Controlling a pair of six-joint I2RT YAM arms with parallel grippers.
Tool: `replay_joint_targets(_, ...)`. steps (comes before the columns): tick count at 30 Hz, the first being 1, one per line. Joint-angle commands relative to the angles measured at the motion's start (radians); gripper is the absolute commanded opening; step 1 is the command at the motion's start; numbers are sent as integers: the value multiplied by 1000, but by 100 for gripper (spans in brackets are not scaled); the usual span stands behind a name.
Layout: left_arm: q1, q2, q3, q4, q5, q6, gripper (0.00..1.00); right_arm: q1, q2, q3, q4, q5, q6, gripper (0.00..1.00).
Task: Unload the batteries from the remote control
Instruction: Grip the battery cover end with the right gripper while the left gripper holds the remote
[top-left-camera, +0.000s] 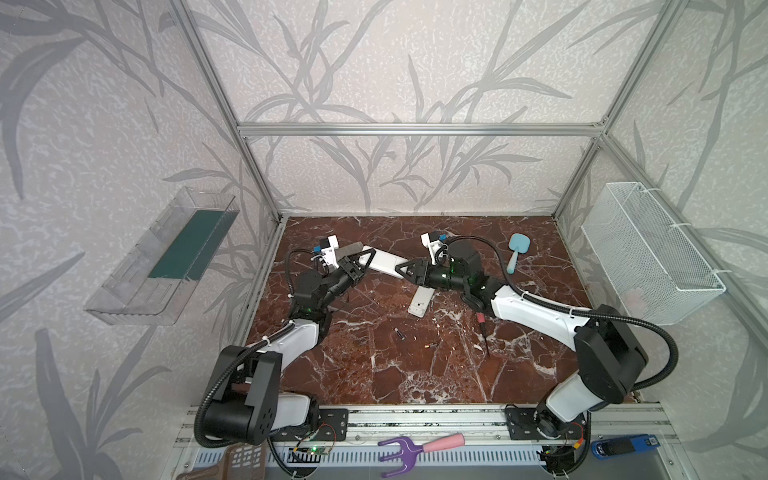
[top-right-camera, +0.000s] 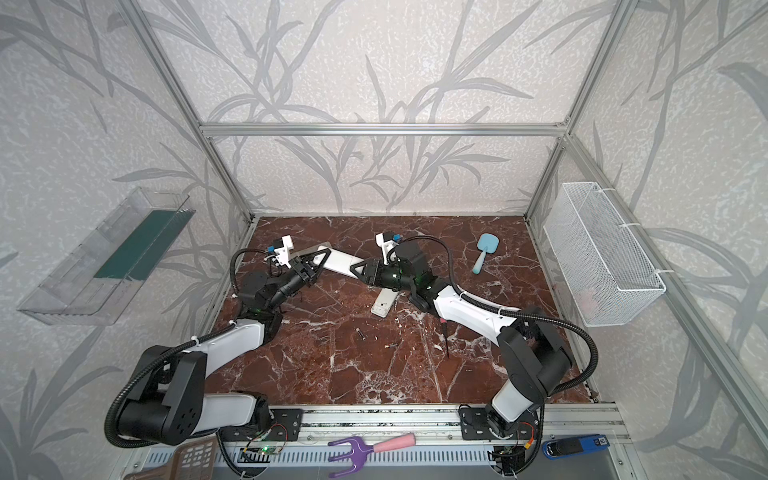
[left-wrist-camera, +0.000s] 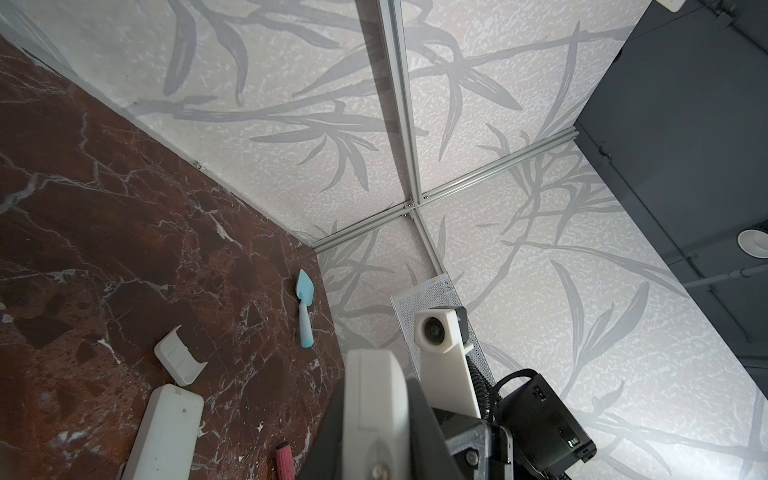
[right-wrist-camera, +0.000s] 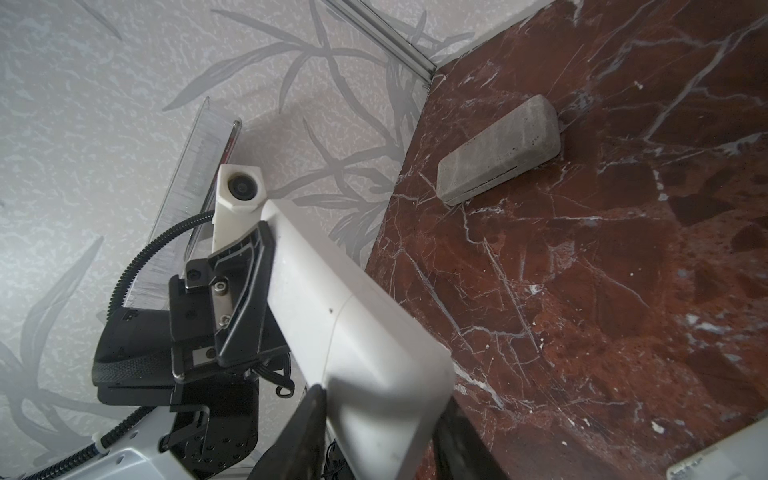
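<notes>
Bins are hanging on the side walls, both off the table. Clear plastic bin (top-left-camera: 124, 291) on the left arm's side is holding one flat dark green slab (top-left-camera: 192, 245). White mesh basket (top-left-camera: 648, 249) on the right arm's side is showing only a faint pale pink patch at its bottom, too blurred to ID.

Remote control (top-left-camera: 384, 262) is being held up off the marble table (top-left-camera: 374, 374), btwn the two arms, toward the back. Left gripper (top-left-camera: 362, 261) is clamping one end. Right gripper (top-left-camera: 402, 268) is part open around the other end, w/ fingers (right-wrist-camera: 305, 440) on both sides of the casing in the right wrist view.

Batteries (top-left-camera: 400, 333), two of them, are lying loose on the table, well apart from the remote control & nearer the front: one dark, one (top-left-camera: 431, 345) w/ a gold tip. Red-handled screwdriver (top-left-camera: 482, 324) is lying near them, on the right arm's side. White casing piece (top-left-camera: 420, 302) is lying partly hidden under the right arm. Grey block (right-wrist-camera: 498, 149) is sitting by the back wall; blue trowel (top-left-camera: 515, 253) is lying at back right.
</notes>
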Motion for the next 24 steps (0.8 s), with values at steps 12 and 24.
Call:
replay_joint_targets(12, -16, -276, 58, -474, -20, 315, 0, -4, 23, 27, 38, -24, 37, 39)
replay_joint_targets(24, -19, -221, -8, -235, -88, 146, 0, 12, 39, -9, 117, -53, 111, 46)
